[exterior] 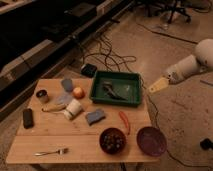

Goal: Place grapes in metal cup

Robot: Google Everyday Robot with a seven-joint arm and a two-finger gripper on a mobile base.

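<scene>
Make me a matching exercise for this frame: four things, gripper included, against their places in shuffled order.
1 metal cup
2 fork
3 green tray
4 gripper

A back right of the table
B in the air off the table's right side, jaws open
C near the front left edge
D back left corner

Pairs: 1-D, 2-C, 3-A, 4-B

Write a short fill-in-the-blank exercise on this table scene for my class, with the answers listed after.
1. The grapes sit in a dark ____ near the front edge of the table.
2. The tray at the back of the table is ____ in colour.
3. The gripper hovers off the table beside the tray, far from the metal cup, its jaws ____ and holding nothing.
Answers: bowl; green; open.
</scene>
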